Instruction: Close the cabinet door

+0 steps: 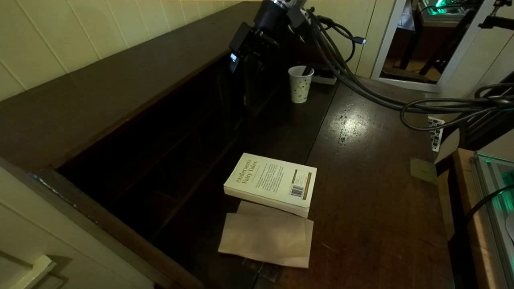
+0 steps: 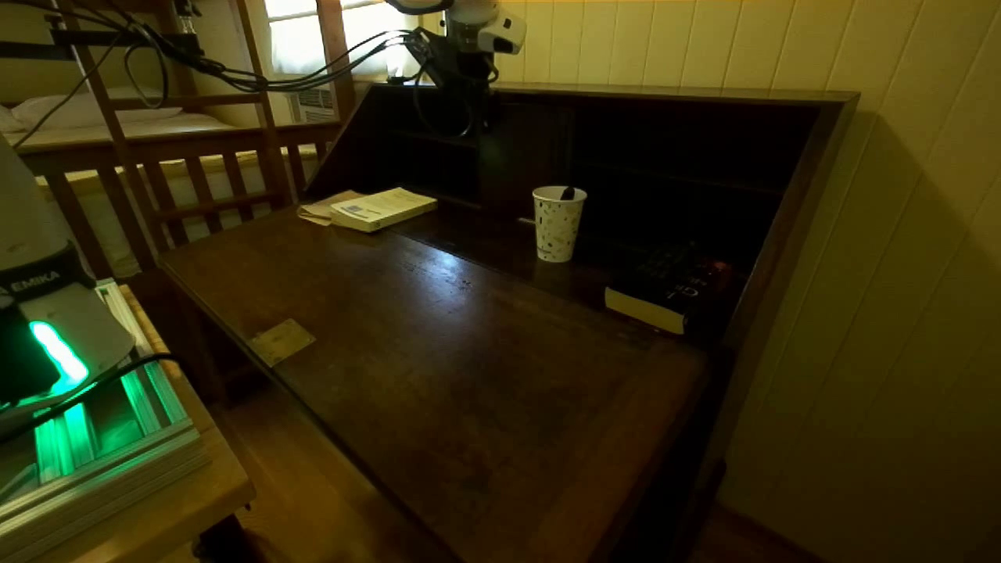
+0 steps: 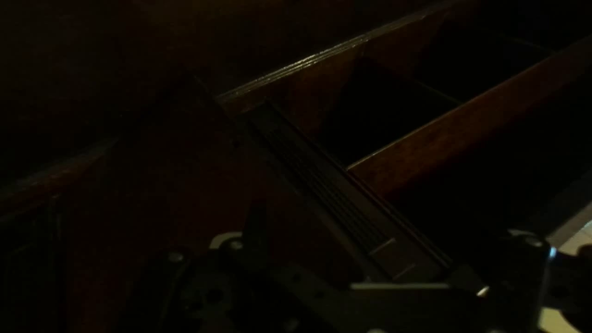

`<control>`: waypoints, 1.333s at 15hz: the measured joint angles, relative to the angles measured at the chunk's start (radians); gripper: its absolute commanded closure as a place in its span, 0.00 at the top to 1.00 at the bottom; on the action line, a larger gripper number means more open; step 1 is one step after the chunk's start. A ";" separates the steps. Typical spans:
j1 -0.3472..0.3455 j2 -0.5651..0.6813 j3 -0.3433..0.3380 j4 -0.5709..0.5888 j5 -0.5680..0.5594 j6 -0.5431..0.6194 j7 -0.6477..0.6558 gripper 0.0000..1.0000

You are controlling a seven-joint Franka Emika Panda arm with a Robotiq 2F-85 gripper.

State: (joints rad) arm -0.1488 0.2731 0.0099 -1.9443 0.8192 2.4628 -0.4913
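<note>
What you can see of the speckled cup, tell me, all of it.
The cup is off-white with scattered dark specks, has a round rim, narrows toward its base and looks like paper. It stands upright, with no dents showing, on the dark wooden desktop, beside a long seam but clear of it. A slim dark item shows in its mouth in both exterior views; what it is, I cannot tell, and the lower inside is hidden. Beneath, it rests only on the wood.
</note>
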 measured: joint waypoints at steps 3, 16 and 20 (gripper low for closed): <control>0.000 0.004 0.020 0.000 0.000 0.053 -0.040 1.00; 0.000 0.051 0.096 -0.004 0.097 0.259 -0.180 1.00; -0.002 0.047 0.095 -0.007 0.097 0.242 -0.175 1.00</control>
State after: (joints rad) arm -0.1506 0.3198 0.1050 -1.9514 0.9159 2.7049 -0.6665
